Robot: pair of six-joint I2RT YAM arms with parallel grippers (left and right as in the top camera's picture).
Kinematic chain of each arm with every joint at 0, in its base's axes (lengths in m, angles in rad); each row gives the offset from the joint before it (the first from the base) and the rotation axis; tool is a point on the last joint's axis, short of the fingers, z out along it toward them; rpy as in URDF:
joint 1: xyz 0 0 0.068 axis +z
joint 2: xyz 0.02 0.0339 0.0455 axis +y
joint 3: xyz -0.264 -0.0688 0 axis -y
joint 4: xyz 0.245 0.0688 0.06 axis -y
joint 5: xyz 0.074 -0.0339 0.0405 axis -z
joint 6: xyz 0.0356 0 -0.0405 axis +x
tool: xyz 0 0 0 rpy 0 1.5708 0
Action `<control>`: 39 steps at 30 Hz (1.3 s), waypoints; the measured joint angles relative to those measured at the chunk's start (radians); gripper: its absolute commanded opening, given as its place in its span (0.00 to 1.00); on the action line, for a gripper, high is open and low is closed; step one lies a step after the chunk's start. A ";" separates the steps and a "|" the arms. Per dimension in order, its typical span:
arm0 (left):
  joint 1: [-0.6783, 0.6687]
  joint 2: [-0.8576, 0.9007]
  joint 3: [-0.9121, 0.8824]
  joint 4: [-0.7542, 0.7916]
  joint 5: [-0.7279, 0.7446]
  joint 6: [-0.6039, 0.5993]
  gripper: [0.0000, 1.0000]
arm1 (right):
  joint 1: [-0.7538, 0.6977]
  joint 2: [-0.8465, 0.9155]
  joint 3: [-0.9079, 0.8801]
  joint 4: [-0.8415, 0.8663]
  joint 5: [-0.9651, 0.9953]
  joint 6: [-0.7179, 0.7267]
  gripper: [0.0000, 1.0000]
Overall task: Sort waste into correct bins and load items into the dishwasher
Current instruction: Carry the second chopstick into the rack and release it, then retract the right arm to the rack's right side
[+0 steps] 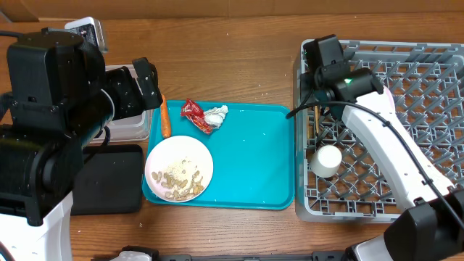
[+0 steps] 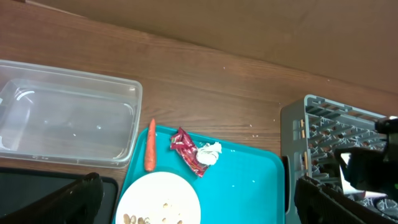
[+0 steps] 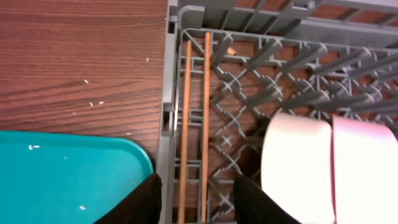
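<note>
The two chopsticks [image 3: 194,118] lie side by side on the lattice floor of the dish rack [image 3: 292,68], along its wall beside the teal tray [image 3: 62,180]. The right hand [image 3: 198,202] straddles them with fingers parted, gripping nothing. It should lift straight up and brush neither stick. The left hand [image 2: 199,186] hangs wide open and empty.

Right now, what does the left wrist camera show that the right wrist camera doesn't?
Only the left wrist view: a clear tub, carrot, red wrapper, tissue and a plate with food bits. Only the right wrist view: two chopsticks lying in the grey rack, with a white cup and pink bowl beside them. Both: the teal tray, that rack and wooden table.
</note>
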 measured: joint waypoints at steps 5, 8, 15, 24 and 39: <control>0.000 0.000 0.000 0.000 0.000 0.000 1.00 | 0.000 -0.113 0.008 -0.098 -0.010 0.041 0.49; 0.000 0.000 0.000 0.000 0.000 0.000 1.00 | 0.000 -0.220 0.035 -0.171 -0.021 0.080 0.60; 0.000 0.000 0.000 0.000 0.000 0.000 1.00 | -0.010 -0.523 0.059 -0.308 -0.028 0.237 1.00; 0.000 0.000 0.000 0.003 0.005 -0.010 1.00 | -0.014 -0.726 0.061 -0.339 -0.029 0.291 1.00; 0.000 0.012 0.000 0.018 0.121 -0.142 0.89 | -0.014 -0.715 0.061 -0.365 -0.028 0.298 1.00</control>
